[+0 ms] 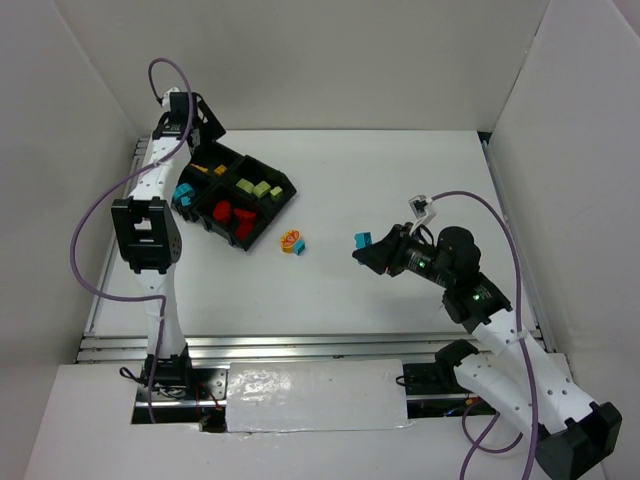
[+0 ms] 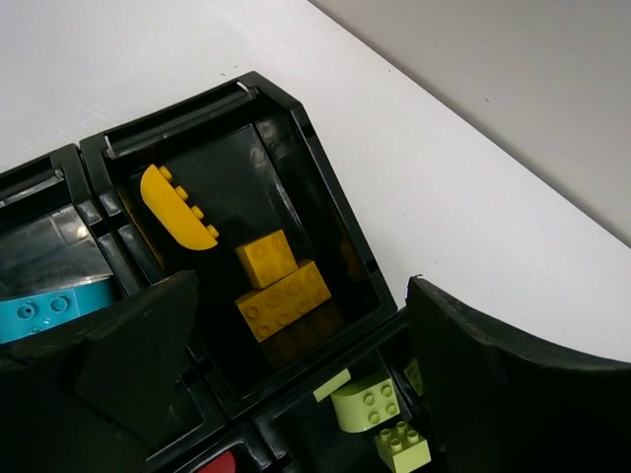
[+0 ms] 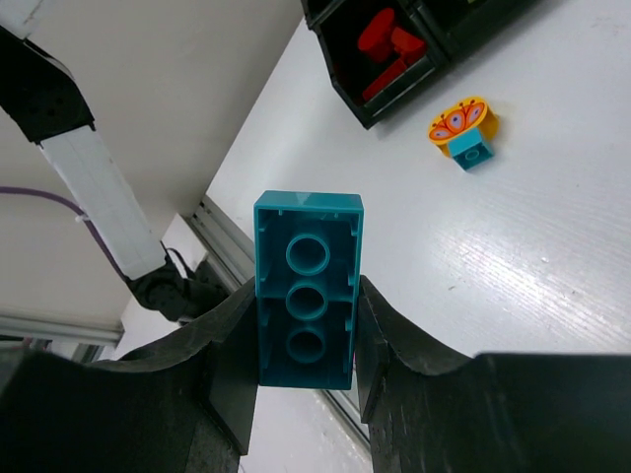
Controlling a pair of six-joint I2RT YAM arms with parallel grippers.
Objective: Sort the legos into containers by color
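The black tray (image 1: pixel 286 192) sits at the back left, its four containers (image 2: pixel 325 177) holding sorted legos: yellow bricks (image 2: pixel 281 291) and a curved yellow piece (image 2: pixel 177 207), pale green bricks (image 2: pixel 370 399), red bricks (image 1: pixel 232 215), and a teal brick (image 2: pixel 44 313). My left gripper (image 2: pixel 301 296) hovers over the tray, open and holding nothing. My right gripper (image 3: pixel 306 335) is shut on a teal brick (image 3: pixel 308 266) and holds it above the table right of centre (image 1: pixel 363 240). One orange and teal butterfly lego (image 1: pixel 293 242) lies loose on the table.
White walls enclose the table on the left, back and right. A metal rail (image 1: pixel 300 345) runs along the near edge by the arm bases. The left arm's purple cable (image 1: pixel 90 225) loops out to the left of the tray.
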